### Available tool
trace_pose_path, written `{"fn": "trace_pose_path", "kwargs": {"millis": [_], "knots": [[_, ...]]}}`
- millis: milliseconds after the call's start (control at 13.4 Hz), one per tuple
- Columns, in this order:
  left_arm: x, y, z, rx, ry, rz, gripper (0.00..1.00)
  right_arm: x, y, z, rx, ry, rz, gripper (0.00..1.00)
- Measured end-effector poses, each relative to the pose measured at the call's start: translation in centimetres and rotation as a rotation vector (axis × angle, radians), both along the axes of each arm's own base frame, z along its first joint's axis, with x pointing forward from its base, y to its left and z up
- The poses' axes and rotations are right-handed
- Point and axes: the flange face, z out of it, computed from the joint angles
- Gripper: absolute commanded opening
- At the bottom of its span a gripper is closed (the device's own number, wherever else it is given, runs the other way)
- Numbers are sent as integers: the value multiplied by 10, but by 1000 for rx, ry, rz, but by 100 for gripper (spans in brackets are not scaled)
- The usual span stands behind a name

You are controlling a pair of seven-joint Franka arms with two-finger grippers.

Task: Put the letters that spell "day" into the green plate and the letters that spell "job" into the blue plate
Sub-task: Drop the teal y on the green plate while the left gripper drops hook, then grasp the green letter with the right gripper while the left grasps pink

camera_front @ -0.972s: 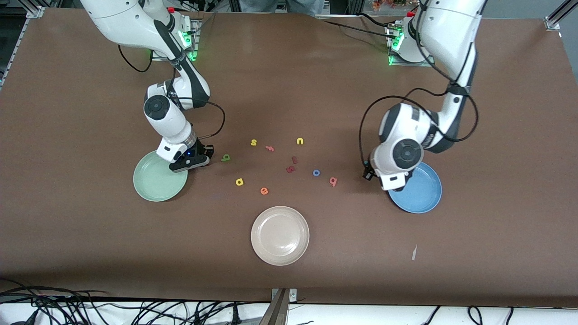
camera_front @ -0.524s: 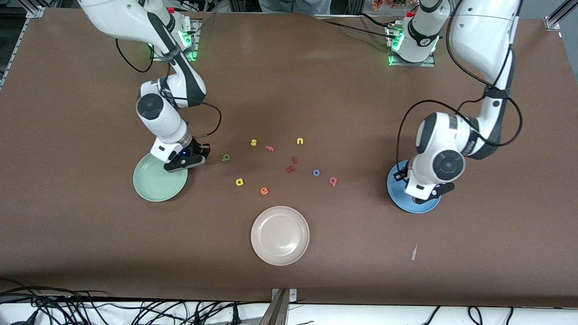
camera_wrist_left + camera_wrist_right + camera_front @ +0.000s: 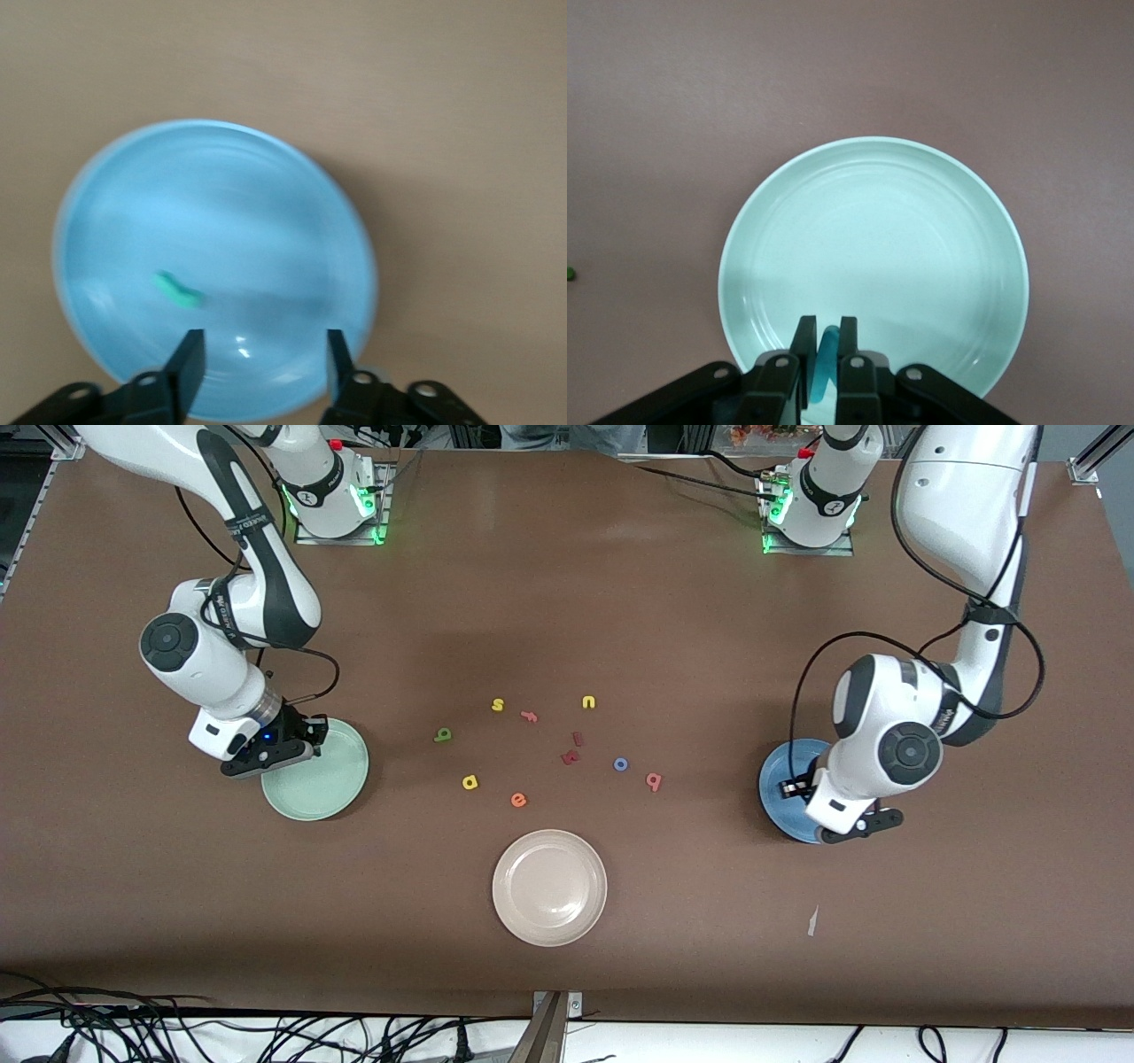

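Letter status: the teal j [image 3: 177, 290] now lies flat on the floor of the blue plate [image 3: 213, 204], off centre and clear of the rim. The left gripper [image 3: 261, 341] hangs over that plate. Its fingers have just parted and nothing sits between them, so the j is released and the first letter of "job" counts as delivered.

The right gripper [image 3: 824, 341] has travelled across the green plate [image 3: 877, 230], from the rim toward the middle of the surface to the rim toward the right arm's end. It remains clenched on the teal y [image 3: 827, 354], which stands on edge between the fingers. The plate below it is bare, so this letter is carried but not yet placed.

Four task letters remain on the surface between the two plates:
- olive-green letter [image 3: 443, 734] and yellow stemmed letter [image 3: 470, 782], toward the green plate
- blue o [image 3: 621, 763] and pinkish-red b [image 3: 654, 781], toward the blue plate

Judged progress: one of six letters is delivered and one is in hand.

Materials: both plates are round, smooth and glossy, with a shallow raised rim and faint concentric rings. The letters are small, flat, matte pieces that look like foam. They should be light and slightly compressible, and they offer only thin edges to grasp. The surface is matte brown.
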Motion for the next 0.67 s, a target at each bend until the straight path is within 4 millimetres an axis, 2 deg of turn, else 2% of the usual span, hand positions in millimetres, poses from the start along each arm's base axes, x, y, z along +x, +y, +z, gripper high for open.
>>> {"fn": "trace_pose_path", "kwargs": {"millis": [224, 299, 449, 673], "knots": [[4, -70, -4, -25, -21, 31, 100, -1, 9, -2, 8, 5, -28, 60], [2, -93, -10, -24, -23, 13, 100, -3, 18, -1, 14, 6, -37, 60], [-4, -133, -23, -22, -28, -33, 100, -7, 41, -1, 32, 12, -74, 61], [-14, -182, -44, -45, -103, -97, 100, -19, 93, -1, 73, 28, -195, 63]]}}
